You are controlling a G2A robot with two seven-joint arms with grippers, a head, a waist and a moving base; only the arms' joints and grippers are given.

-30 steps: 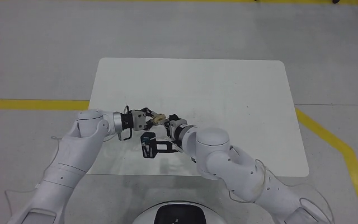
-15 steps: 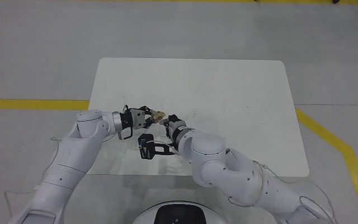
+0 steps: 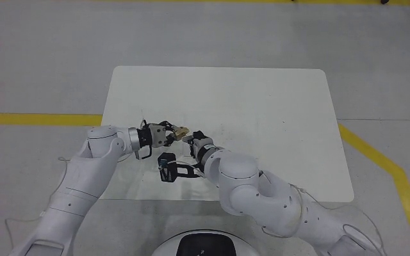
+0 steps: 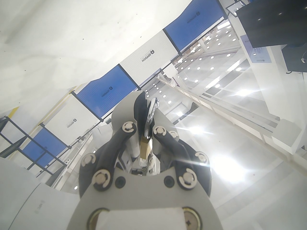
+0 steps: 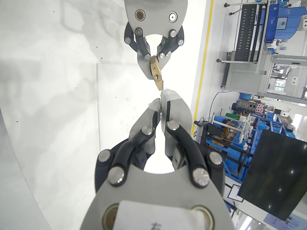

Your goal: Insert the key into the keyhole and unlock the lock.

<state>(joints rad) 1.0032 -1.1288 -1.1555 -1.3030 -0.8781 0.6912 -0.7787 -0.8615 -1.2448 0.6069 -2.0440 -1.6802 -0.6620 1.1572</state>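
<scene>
A white table (image 3: 269, 96) is seen from above, and both arms are brought together over its near left part. The lock (image 5: 156, 74), a small brass padlock, is held clear of the tabletop by the left gripper (image 5: 155, 66). This gripper's fingers (image 5: 144, 69) are pressed against the lock's flat sides, and its arm comes in from the left. One end of the lock is pushed out past those fingertips toward the right gripper (image 5: 160, 101), and the round keyhole (image 5: 157, 77) is seen on that end, uncovered. The right gripper is placed just right of the lock and slightly nearer. Its fingers are pinched together on a thin flat piece seen edge-on, taken to be the key (image 5: 162, 108). The key is held short of the keyhole. The lock's outer corner is set just at the right gripper's fingertips; whether they touch cannot be told. In the left wrist view the brass body is seen between the closed fingers, and a bright metal part (image 4: 152, 110) is seen farther out between the fingertips. Whether this part belongs to the lock cannot be told. A yellow line (image 3: 45, 119) is painted on the grey floor left of the table. Blue and white panels (image 4: 199, 17) are seen in the room behind.
</scene>
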